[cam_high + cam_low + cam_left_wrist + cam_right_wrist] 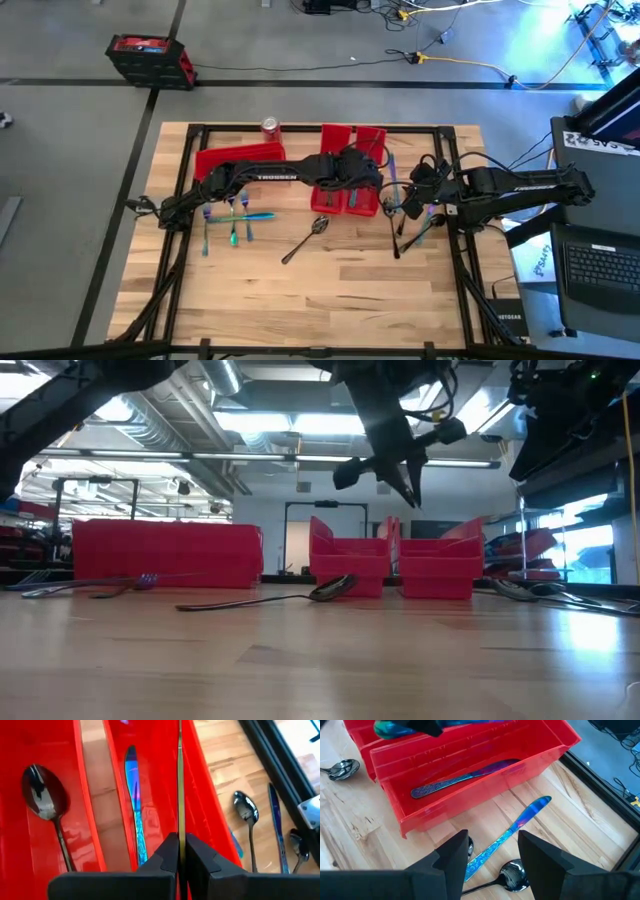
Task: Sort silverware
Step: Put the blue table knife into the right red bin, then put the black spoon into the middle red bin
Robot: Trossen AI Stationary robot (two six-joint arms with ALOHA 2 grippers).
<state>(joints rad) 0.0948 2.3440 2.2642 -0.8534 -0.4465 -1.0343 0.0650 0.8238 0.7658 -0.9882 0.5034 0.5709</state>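
Note:
My left gripper [181, 837] hangs over the two upright red bins [340, 140] at the table's far middle. It is shut on a thin piece of silverware [180, 780] that shows edge-on. Below it, one bin [160, 780] holds an iridescent knife [134, 805], which lies flat on the bin's floor. The neighbouring bin [15, 845] holds a dark spoon [42, 795]. My right gripper [492, 847] stands open above a blue knife [512, 832] and a dark spoon [512, 872] on the table, right of the bins. My left gripper pinches the thin piece [180, 827] between its two fingers, flat sides against the pads. The fingers slant down from the table's left side and cross the piece, which sticks out on both sides of them. It is lifted clear above the knife bin.
A third red bin [240, 160] lies sideways at the far left, with a red can [269, 127] behind it. Several forks [230, 215] lie at the left. A lone spoon [310, 235] lies mid-table. More spoons and a knife [275, 820] lie right of the bins.

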